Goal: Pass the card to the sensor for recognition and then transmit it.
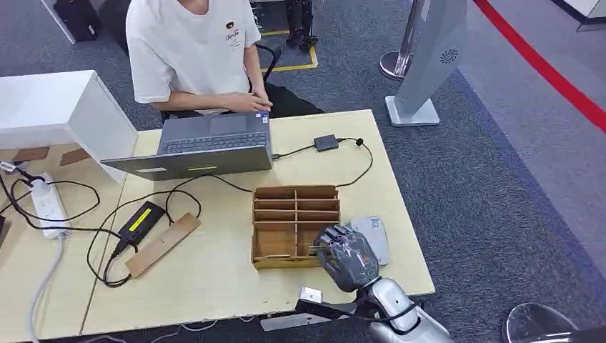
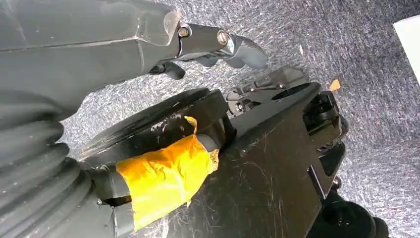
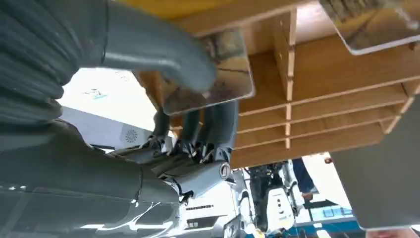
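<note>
A wooden slotted organizer stands on the light table. My right hand is at its near right corner. In the right wrist view the thumb lies over a glossy card and the dark fingers press it from the other side, right at the wooden compartments. A second glossy card sits in a neighbouring slot. A flat grey sensor pad lies on the table just right of the organizer. My left hand hangs over the carpet, holding nothing.
A person sits at the table's far side with a hand on an open laptop. A small black box on a cable, a power brick, a wooden strip and a power strip lie around. A white box stands far left.
</note>
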Motion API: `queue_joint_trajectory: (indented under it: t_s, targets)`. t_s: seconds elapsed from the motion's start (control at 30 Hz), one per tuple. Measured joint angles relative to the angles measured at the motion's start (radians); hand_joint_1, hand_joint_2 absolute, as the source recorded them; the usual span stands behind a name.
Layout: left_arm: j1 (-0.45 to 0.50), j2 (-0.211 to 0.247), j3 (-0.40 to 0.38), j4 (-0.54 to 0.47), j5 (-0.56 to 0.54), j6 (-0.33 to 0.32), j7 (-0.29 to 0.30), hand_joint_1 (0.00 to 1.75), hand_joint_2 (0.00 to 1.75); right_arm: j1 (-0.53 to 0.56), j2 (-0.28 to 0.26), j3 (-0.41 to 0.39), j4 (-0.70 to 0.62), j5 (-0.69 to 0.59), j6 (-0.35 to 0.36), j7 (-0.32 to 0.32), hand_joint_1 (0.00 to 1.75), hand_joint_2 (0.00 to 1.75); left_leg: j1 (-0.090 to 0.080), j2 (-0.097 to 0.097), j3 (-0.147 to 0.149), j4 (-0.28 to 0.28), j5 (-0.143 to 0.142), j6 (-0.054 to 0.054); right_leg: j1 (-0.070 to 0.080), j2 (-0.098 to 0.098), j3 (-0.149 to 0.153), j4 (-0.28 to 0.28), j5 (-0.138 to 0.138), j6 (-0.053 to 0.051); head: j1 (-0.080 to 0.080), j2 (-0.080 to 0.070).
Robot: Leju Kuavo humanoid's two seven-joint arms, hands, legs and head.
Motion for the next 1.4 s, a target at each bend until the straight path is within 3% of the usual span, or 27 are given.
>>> queue_joint_trajectory:
  t_s: [0.73, 1.0, 1.4]
  targets:
    - [0.000, 0.000, 0.000, 0.000, 0.002, 0.006, -0.015, 0.00, 1.75, 0.006, 0.006, -0.025, 0.000, -0.029, -0.011, -0.026, 1.75, 1.75, 0.000, 0.000, 0.001, 0.000, 0.000, 0.000, 0.000, 0.000, 0.000, 0.000, 0.000, 0.000, 0.000, 0.000]
    - [0.000, 0.000, 0.000, 0.000, 0.000, 0.044, -0.015, 0.00, 1.75, 0.011, 0.006, -0.028, 0.000, -0.026, -0.018, -0.024, 1.75, 1.75, 0.000, 0.000, 0.000, 0.000, 0.000, 0.000, 0.000, 0.000, 0.000, 0.000, 0.000, 0.000, 0.000, 0.000]
    - [0.000, -0.004, 0.000, 0.000, 0.000, 0.050, -0.015, 0.00, 1.75, 0.018, 0.006, -0.035, 0.000, -0.015, -0.024, -0.019, 1.75, 1.75, 0.000, 0.000, 0.001, 0.000, 0.000, 0.000, 0.000, 0.000, 0.000, 0.000, 0.000, 0.000, 0.000, 0.000]
